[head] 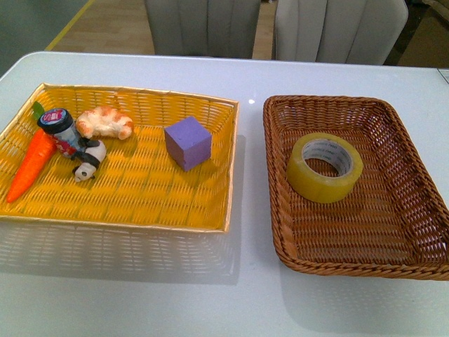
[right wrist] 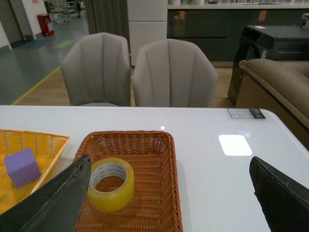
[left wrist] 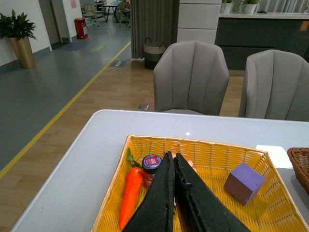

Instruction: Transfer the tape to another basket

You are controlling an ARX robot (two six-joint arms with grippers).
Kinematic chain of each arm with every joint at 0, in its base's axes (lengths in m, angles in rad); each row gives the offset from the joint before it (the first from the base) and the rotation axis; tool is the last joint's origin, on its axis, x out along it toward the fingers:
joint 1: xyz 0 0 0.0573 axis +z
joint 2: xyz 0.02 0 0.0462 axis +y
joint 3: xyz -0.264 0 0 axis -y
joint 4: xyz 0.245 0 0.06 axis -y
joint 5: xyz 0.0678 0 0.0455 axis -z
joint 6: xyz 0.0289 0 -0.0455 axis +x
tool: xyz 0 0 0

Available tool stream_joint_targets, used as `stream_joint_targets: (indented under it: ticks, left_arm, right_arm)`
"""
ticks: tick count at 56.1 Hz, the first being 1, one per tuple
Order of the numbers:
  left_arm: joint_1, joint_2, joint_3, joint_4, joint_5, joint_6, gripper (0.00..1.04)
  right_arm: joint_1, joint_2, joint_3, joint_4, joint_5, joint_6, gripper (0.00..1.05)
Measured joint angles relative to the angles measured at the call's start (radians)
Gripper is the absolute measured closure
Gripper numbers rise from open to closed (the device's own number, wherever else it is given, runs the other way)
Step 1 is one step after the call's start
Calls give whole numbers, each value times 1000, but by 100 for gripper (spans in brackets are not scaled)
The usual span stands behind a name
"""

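The tape (head: 324, 167), a yellowish roll with a white printed core, lies flat in the dark brown wicker basket (head: 272, 175) on the right of the white table. It also shows in the right wrist view (right wrist: 110, 184), inside the brown basket (right wrist: 172, 188). My right gripper (right wrist: 170, 162) is open wide and empty; the tape sits well away from the fingers. My left gripper (left wrist: 172, 155) is shut and empty, short of the yellow basket (left wrist: 193, 143). Neither arm shows in the front view.
The yellow basket (head: 231, 175) on the left holds a carrot (head: 31, 165), a small jar (head: 59, 126), a croissant (head: 105, 123), a panda toy (head: 90, 160) and a purple cube (head: 188, 142). Two grey chairs (head: 203, 28) stand behind the table.
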Motion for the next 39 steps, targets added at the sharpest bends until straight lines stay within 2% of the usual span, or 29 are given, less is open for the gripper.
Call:
stream_joint_targets:
  ticks: [10,35,38,39]
  left_arm:
    - [0,-116,0,-111,0,0,103]
    - [0,-274,0,-270,0,0,103]
    - [0,-400,0,-428,0,1,103]
    - [0,-411,0,-435,0,1,103]
  right_arm:
    - [0,0,0,0,0,0,9]
    - [0,0,0,0,0,0,9]
    - [0,0,0,0,0,0,9]
    - [0,0,0,0,0,0,9]
